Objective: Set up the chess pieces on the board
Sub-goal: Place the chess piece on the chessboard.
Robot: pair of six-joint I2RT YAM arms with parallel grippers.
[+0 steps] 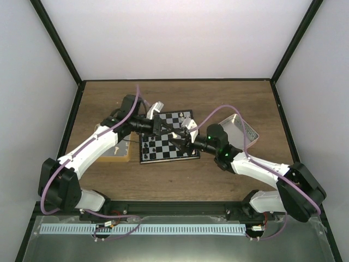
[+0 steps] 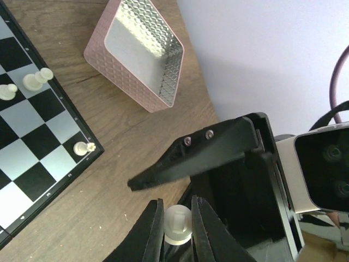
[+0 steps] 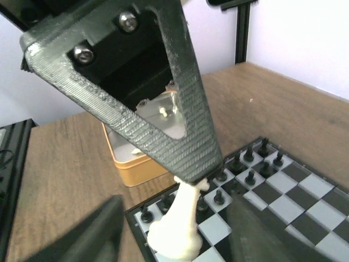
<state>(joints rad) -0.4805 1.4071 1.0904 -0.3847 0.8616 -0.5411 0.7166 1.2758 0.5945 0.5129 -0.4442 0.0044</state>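
The chess pieces (image 3: 251, 177) are partly set: black rows stand on the board (image 2: 32, 164) just beyond my right gripper (image 3: 177, 232), with few white ones. My left gripper (image 2: 177, 210) pinches a cream piece (image 2: 177, 225); the right's jaws stand apart either side of it. More wait in the tan tray (image 3: 136, 172).

The left arm (image 1: 90, 150) and the right arm (image 1: 260, 168) are built of glossy white link shells joined by bulky black joint housings. A thin lilac cable (image 1: 137, 94) runs along each, looping free in places. Small green lights (image 1: 218, 146) glow on the right arm's black wrist block.

The left gripper (image 2: 177, 210) has 2 matte black fingers (image 2: 150, 234) with straight edges. From the right wrist, one of them is a ribbed dark-grey triangular frame with 2 screw heads (image 3: 129, 21).

The right gripper (image 3: 177, 232) shows there only as 2 dark blurs. From the left wrist, one of its fingers is a black wedge with 2 silver screws (image 2: 209, 134), beside a white camera housing (image 2: 322, 164).
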